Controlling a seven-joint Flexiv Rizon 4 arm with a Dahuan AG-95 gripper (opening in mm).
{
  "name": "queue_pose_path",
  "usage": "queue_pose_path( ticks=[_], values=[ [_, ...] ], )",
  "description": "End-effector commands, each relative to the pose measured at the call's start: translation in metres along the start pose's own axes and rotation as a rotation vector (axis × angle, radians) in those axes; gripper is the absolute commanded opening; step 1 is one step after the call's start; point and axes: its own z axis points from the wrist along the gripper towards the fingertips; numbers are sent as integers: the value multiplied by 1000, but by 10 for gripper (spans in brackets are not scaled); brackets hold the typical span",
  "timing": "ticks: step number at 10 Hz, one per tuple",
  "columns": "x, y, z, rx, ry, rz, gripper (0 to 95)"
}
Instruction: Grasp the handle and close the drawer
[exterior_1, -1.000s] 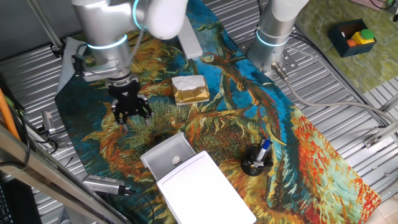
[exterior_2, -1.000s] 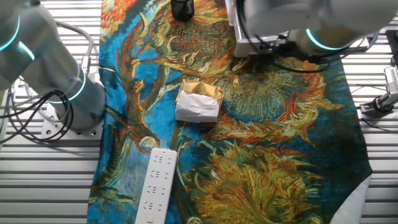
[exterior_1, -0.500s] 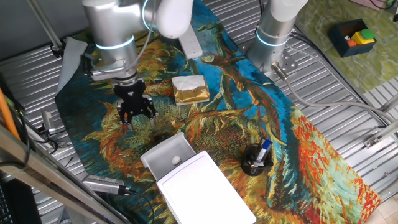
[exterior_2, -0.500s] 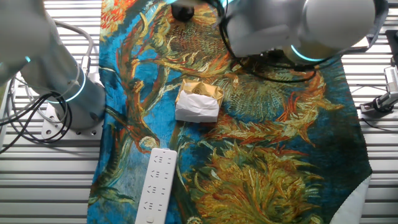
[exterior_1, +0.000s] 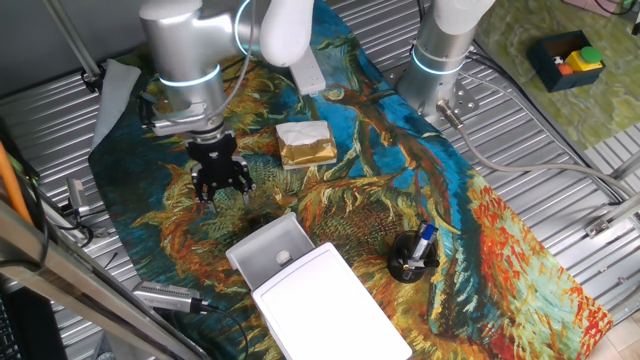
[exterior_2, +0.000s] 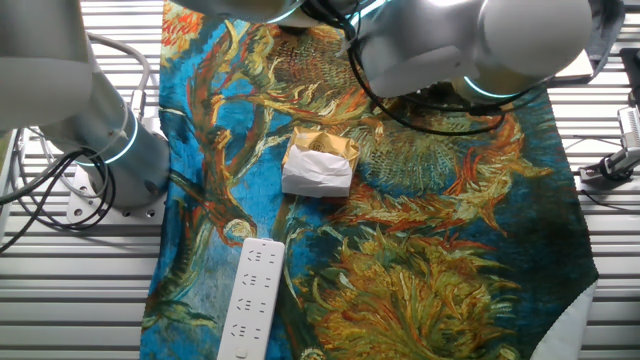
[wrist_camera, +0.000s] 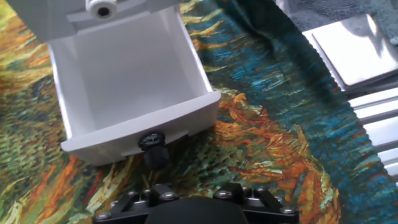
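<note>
Hovering above the painted cloth at centre-left of one fixed view, the black two-finger gripper (exterior_1: 221, 183) points down with fingers spread, holding nothing. The shallow white plastic drawer (exterior_1: 268, 247) stands pulled out from its white flat-topped box (exterior_1: 333, 305) and contains nothing. In the hand view its small dark-looking handle knob (wrist_camera: 152, 142) sits at lower centre; that fixed view shows a white-and-gold square block (exterior_1: 305, 143) to the gripper's right.

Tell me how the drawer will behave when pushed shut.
The drawer looks like thin, empty plastic, so probably light and stiff. Its box sits on cloth and may slide. The small handle could slip from the claw.
</note>
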Motion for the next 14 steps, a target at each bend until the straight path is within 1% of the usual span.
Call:
queue_pose_path(
  ticks=[1, 2, 3, 4, 5, 6, 7, 8, 9, 10, 11, 12, 14],
  values=[
    [1, 0, 0, 2, -2, -7, 570],
    [1, 1, 0, 3, 4, -5, 570],
    [1, 1, 0, 16, 7, 11, 570],
    [1, 1, 0, 58, 10, 40, 570],
    [1, 1, 0, 56, 26, 29, 570],
    [1, 1, 0, 38, 34, 15, 570],
    [1, 1, 0, 13, 38, -27, 570],
    [1, 1, 0, 1, 39, -56, 570],
    [1, 1, 0, -23, 49, -82, 570],
    [1, 1, 0, -34, 86, -110, 570],
    [1, 1, 0, -46, 109, -118, 570],
    [1, 1, 0, -61, 108, -139, 570],
    [1, 1, 0, -74, 109, -164, 570]
  ],
)
